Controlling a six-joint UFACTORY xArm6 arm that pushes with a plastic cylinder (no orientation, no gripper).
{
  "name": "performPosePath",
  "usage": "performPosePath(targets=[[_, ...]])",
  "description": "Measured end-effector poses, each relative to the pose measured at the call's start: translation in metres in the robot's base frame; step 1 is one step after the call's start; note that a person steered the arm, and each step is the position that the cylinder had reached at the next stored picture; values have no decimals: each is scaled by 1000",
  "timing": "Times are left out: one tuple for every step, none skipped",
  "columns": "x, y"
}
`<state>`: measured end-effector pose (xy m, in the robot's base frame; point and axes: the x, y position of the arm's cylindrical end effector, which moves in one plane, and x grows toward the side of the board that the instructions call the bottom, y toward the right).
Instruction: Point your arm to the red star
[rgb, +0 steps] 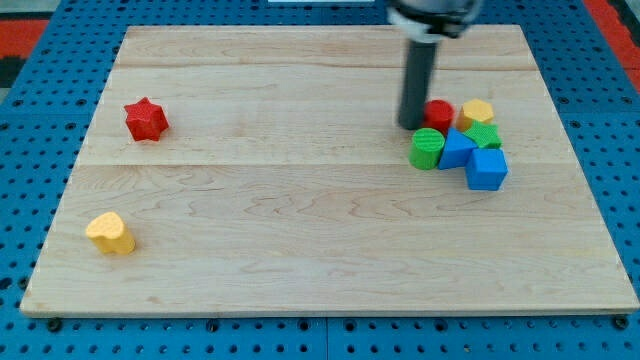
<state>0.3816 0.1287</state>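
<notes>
Your tip (411, 126), a gripperless end effector holding nothing, sits right beside the block cluster; the red star (146, 119), far left, looks light, rigid and slidable.

We log: red star (146, 119) | yellow block (110, 233) | green cylinder (427, 148) | blue cube (487, 168) | pale wood-grain bench (300, 230) | dark rod (417, 85)
</notes>
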Motion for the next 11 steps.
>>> performPosePath(targets=[[-6,-36],[-67,-103],[-80,-107],[-83,-208],[-80,-313],[-75,-359],[-44,-355],[-34,-387],[-13,-407],[-10,-301],[15,-187]])
